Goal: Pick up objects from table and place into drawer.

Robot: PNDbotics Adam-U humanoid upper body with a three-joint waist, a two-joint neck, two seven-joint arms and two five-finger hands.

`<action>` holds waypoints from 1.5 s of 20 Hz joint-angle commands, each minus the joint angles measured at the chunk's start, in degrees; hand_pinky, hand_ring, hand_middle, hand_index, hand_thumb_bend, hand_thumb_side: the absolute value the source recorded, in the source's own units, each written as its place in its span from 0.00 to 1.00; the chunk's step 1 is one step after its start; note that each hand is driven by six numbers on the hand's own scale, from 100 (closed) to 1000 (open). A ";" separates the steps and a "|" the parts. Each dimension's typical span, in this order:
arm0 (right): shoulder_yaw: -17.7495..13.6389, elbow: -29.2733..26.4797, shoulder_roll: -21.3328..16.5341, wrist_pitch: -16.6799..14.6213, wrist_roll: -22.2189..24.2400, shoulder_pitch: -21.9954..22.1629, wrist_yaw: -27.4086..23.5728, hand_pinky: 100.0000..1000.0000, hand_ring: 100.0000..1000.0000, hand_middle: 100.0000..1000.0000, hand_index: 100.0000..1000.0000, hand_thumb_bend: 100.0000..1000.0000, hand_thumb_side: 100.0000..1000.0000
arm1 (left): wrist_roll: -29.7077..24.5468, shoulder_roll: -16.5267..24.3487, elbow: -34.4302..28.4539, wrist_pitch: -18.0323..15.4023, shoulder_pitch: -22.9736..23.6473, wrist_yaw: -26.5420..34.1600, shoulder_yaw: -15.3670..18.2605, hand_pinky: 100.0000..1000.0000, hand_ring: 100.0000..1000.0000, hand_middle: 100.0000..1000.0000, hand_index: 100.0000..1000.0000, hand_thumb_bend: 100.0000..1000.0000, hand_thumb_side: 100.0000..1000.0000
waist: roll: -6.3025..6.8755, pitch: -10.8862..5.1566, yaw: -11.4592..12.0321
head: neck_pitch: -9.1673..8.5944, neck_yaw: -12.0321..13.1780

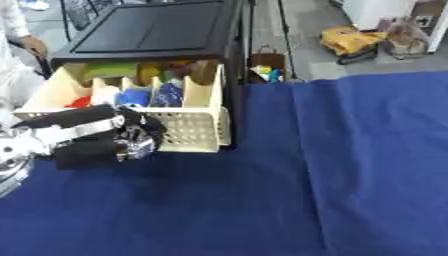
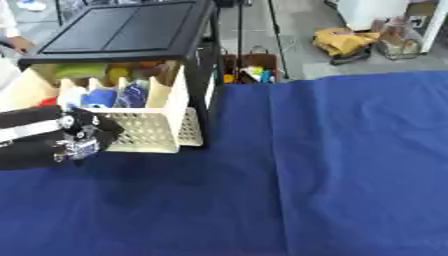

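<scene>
A cream perforated drawer (image 1: pixel 194 131) stands pulled out of a black cabinet (image 1: pixel 157 30) at the table's far left. It holds several things: blue ones (image 1: pixel 149 96), a red one (image 1: pixel 79 102), and yellow and green ones further back. My left hand (image 1: pixel 87 137), black with silver parts, hovers over the blue cloth just in front of the drawer's front wall, at its left half. A small silvery-blue bit (image 1: pixel 136 144) shows at the hand's right end; I cannot make out what it is. My right hand shows in no view.
The table (image 1: pixel 350 175) is covered by a blue cloth with a fold line running front to back. Beyond its far edge, on the floor, stand a brown bag (image 1: pixel 267 62) and a yellow bag (image 1: pixel 350 41).
</scene>
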 commanded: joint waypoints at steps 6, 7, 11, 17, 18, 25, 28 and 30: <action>-0.51 -0.82 -0.80 1.11 -0.82 -1.16 -0.70 0.81 0.83 0.56 0.71 0.00 1.00 | 0.62 2.26 -0.07 0.27 0.30 -0.18 1.65 0.04 0.43 0.77 0.90 0.00 1.00 | -0.36 -0.70 -0.07 | -1.03 0.14; -0.51 -0.82 -0.79 1.13 -0.81 -1.16 -0.71 0.81 0.83 0.56 0.71 0.00 1.00 | 0.57 2.33 -0.07 0.20 0.40 -0.25 1.62 0.04 0.43 0.77 0.90 0.00 1.00 | -0.39 -0.68 -0.07 | -1.09 0.15; -0.52 -0.82 -0.76 1.18 -0.81 -1.15 -0.71 0.81 0.83 0.56 0.71 0.00 1.00 | 0.81 2.50 -0.07 -0.02 0.73 -0.58 1.88 0.04 0.43 0.77 0.90 0.00 1.00 | -0.43 -0.68 -0.03 | -1.07 0.16; -0.53 -0.82 -0.73 1.21 -0.82 -1.11 -0.70 0.81 0.83 0.56 0.71 0.00 1.00 | 1.78 2.57 -0.07 -0.34 0.80 -1.39 2.56 0.04 0.43 0.77 0.90 0.00 1.00 | -0.35 -0.63 -0.02 | -1.31 0.11; -0.54 -0.82 -0.73 1.21 -0.84 -1.11 -0.69 0.81 0.83 0.56 0.71 0.00 1.00 | 1.91 2.63 -0.07 -0.34 0.91 -1.63 2.67 0.04 0.43 0.77 0.90 0.00 1.00 | -0.33 -0.61 -0.01 | -1.37 0.09; -0.60 -0.82 -0.87 1.23 -0.92 -1.21 -0.70 0.81 0.83 0.56 0.71 0.00 1.00 | 2.96 3.16 -0.07 0.23 2.05 -3.43 3.89 0.04 0.43 0.77 0.89 0.00 1.00 | -0.25 -0.17 0.04 | -1.65 0.03; -0.60 -0.82 -0.94 1.29 -0.91 -1.29 -0.75 0.81 0.83 0.56 0.71 0.00 1.00 | 3.28 3.10 -0.07 0.29 2.10 -4.06 4.25 0.04 0.43 0.77 0.89 0.00 1.00 | -0.25 0.18 -0.10 | -1.79 0.04; -0.60 -0.82 -0.94 1.34 -0.89 -1.39 -0.81 0.81 0.83 0.55 0.71 0.00 1.00 | 3.23 2.95 -0.07 0.24 2.06 -3.99 4.18 0.04 0.43 0.76 0.89 0.00 1.00 | -0.27 0.35 -0.17 | -1.83 0.06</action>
